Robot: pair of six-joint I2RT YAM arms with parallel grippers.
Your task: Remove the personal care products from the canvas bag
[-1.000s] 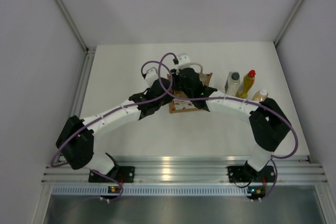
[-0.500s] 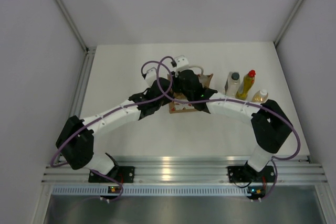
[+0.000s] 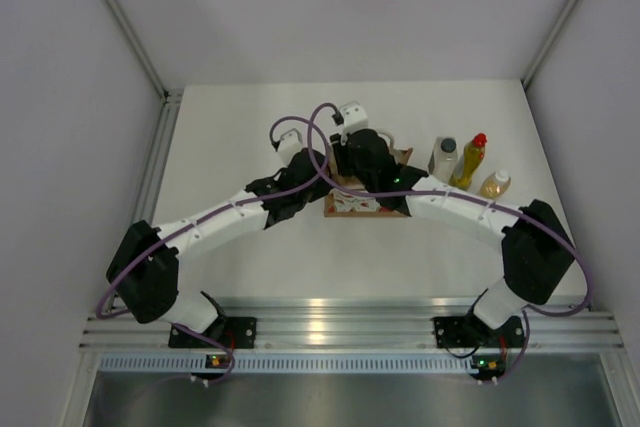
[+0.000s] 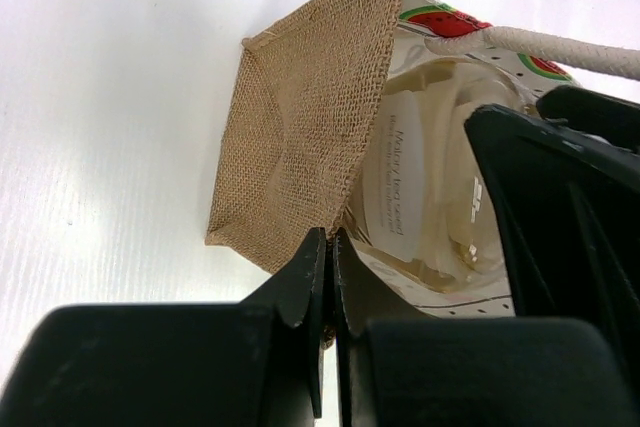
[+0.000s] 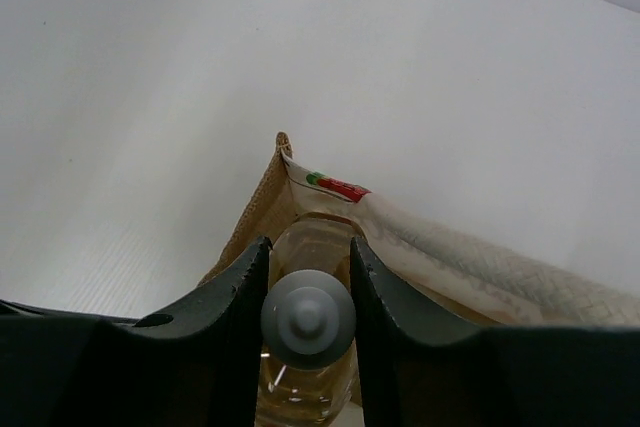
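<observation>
From my station I saw the left gripper (image 4: 327, 242) pinched fully closed on the upper edge of the canvas bag (image 4: 310, 137), with a fold of its burlap side wall trapped between the jaws. I judged that hold was there to anchor the bag, so it would not lift or slide when something was pulled from it.

The right gripper (image 5: 308, 245) sat over the bag's mouth. Its fingers (image 5: 240, 297) were drawn in almost shut against either side of the pale cap (image 5: 308, 319) of the amber bottle (image 4: 430, 197). The bottle was inside the bag, its labelled body showing past the open edge, under the white rope handle (image 4: 540, 47). Taking it by the cap made sense to me: it was the only part the fingers could reach without forcing the fabric walls.

On the table (image 3: 230, 127) to the right of the bag stood three products already out. The clear bottle with the dark grey cap (image 3: 445, 157) was nearest the bag. The yellow bottle with the red cap (image 3: 470, 160) stood just beyond it. A second amber one (image 3: 495, 184) was farthest from the bag. So I reckoned this was the last item, gripped but not yet free of the bag. A straight pull out of the bag looked safest, since the cap offered a small, smooth hold.
</observation>
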